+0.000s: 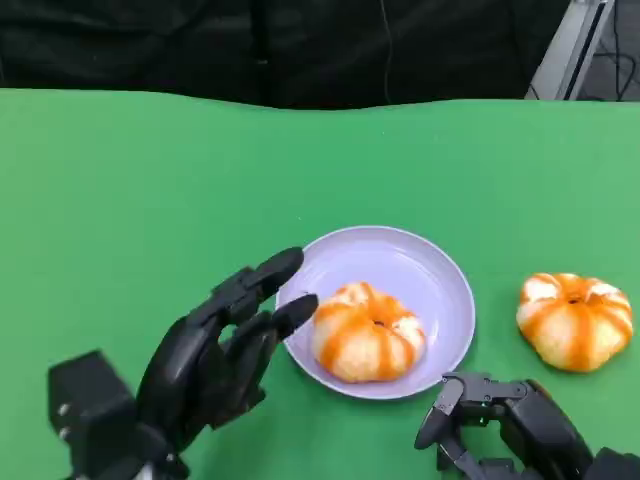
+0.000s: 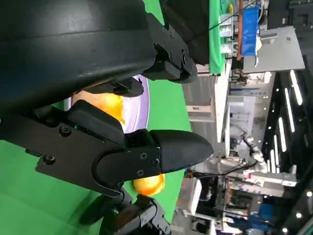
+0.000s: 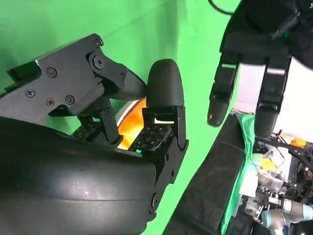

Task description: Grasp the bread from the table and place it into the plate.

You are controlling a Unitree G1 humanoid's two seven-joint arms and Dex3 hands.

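On the green table (image 1: 120,200), which is the largest thing in the head view, a lavender plate (image 1: 425,270) is set near the front edge, between the two robot hands. Inside the plate, toward its near side, one bread (image 1: 367,333) is seen resting: a round bun striped with orange glaze. A second bread (image 1: 574,318) of the same kind is seen lying on the bare table to the right of the plate, apart from its rim.

The left robot hand (image 1: 215,355) is held just beside the plate's left edge, released, with nothing grasped; its fingertips (image 1: 295,312) are spread and reach over the plate's rim, close to the bread in the plate, though whether they touch it cannot be told. In the left wrist view the same plate (image 2: 142,105) and the bun on it (image 2: 105,105) are glimpsed between the black fingers, and the second bun (image 2: 149,183) is seen beyond.

The right robot hand (image 1: 500,410) is found at the table's near edge, below the gap between the plate and the second bread, near that bread but apart from it. Nothing is held in it and its fingers are nearly closed. Nothing lies between this hand and the second bread.
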